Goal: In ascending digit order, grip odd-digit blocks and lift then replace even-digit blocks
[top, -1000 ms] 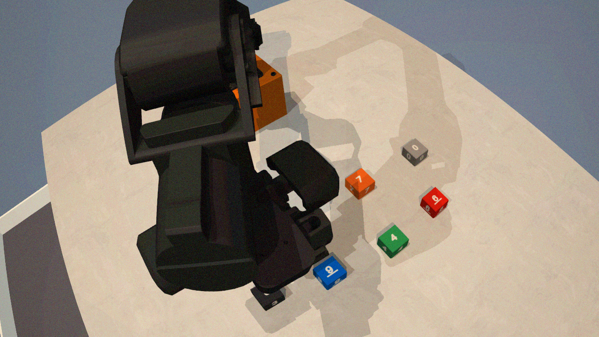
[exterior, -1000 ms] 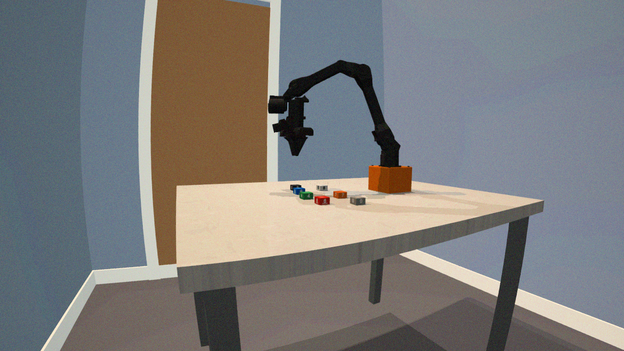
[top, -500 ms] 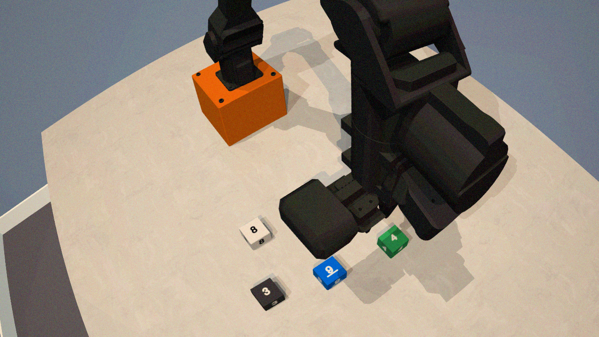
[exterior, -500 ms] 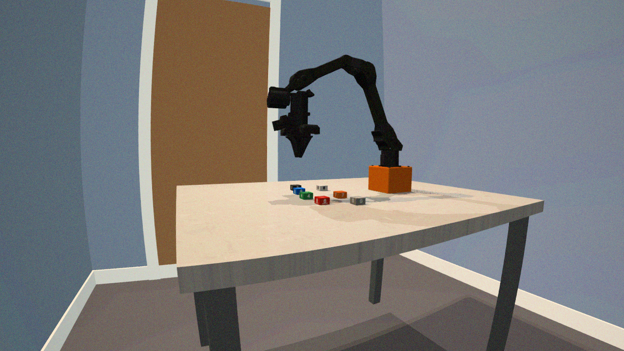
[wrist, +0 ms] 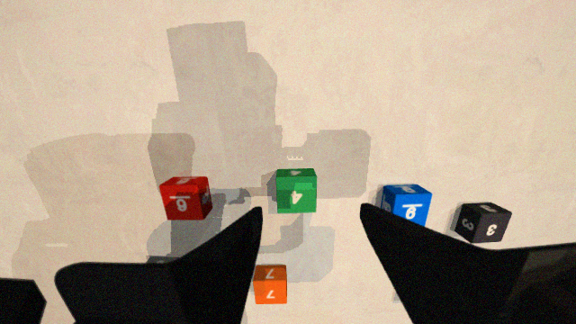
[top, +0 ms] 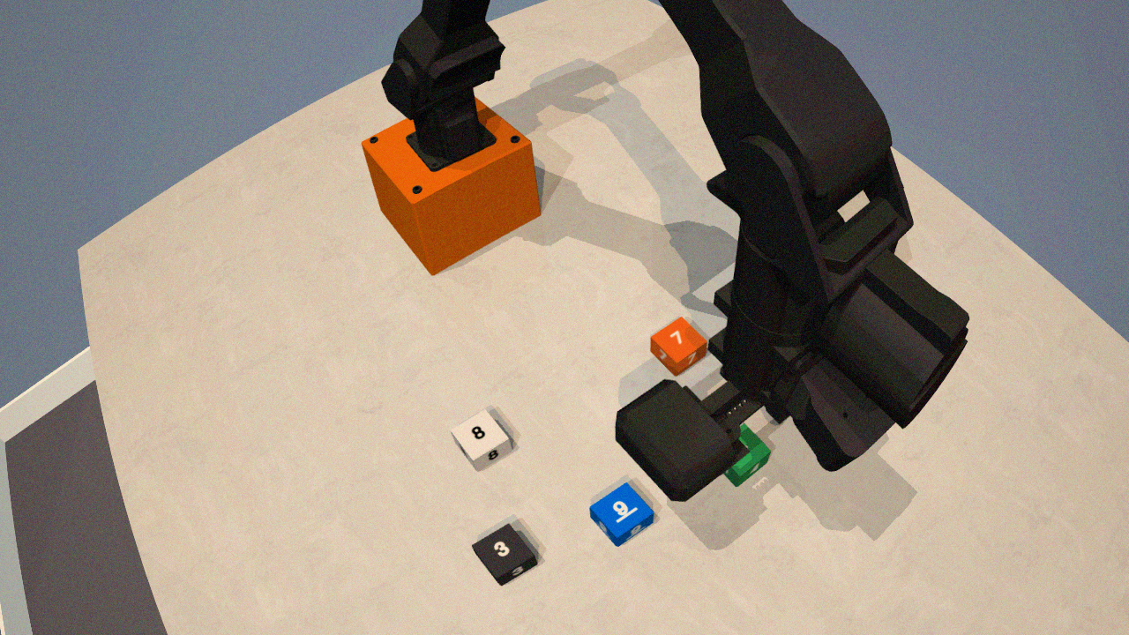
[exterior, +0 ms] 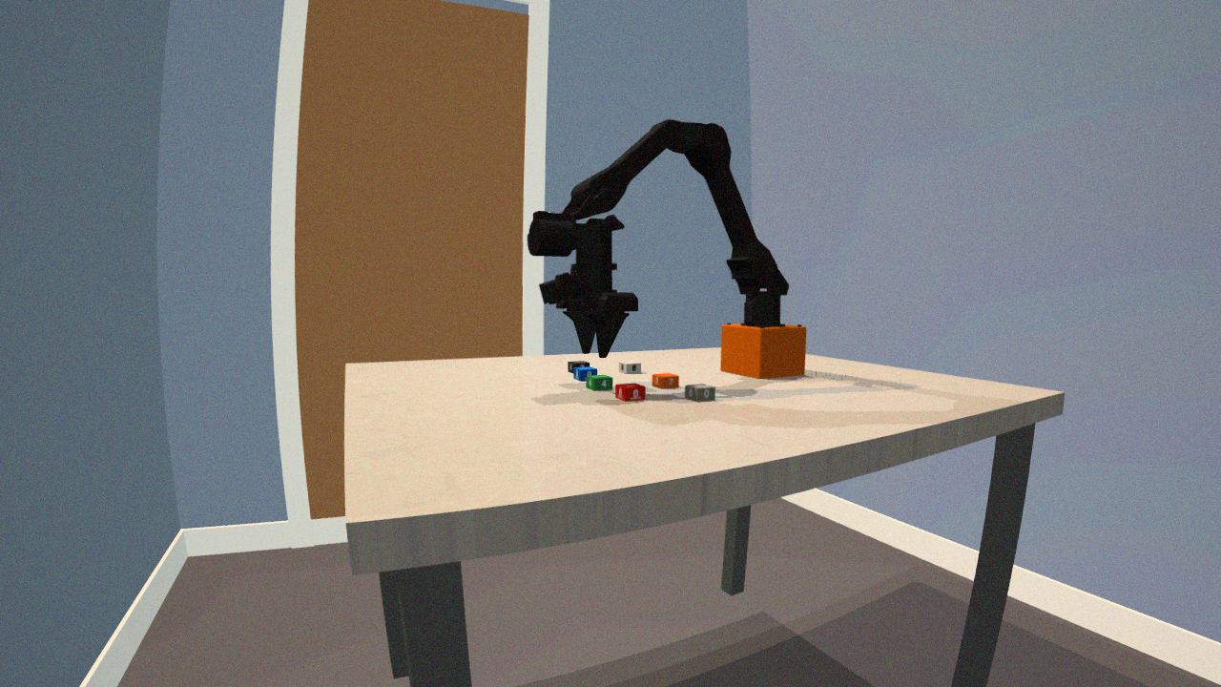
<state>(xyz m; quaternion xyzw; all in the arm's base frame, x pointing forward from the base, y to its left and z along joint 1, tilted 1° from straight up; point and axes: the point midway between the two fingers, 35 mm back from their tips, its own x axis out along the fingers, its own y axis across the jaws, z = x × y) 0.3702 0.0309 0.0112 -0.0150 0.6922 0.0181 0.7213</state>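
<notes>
Indoors, a pale tabletop stands before blue walls.

From up here the arm runs out past the picture's top edge, and its bulk hides the red and grey blocks completely. The green block peeks out, its top digit covered. In the wrist view, a dark finger cuts across the blue block's lower part! And the table's near edge runs out of the top view.
</notes>
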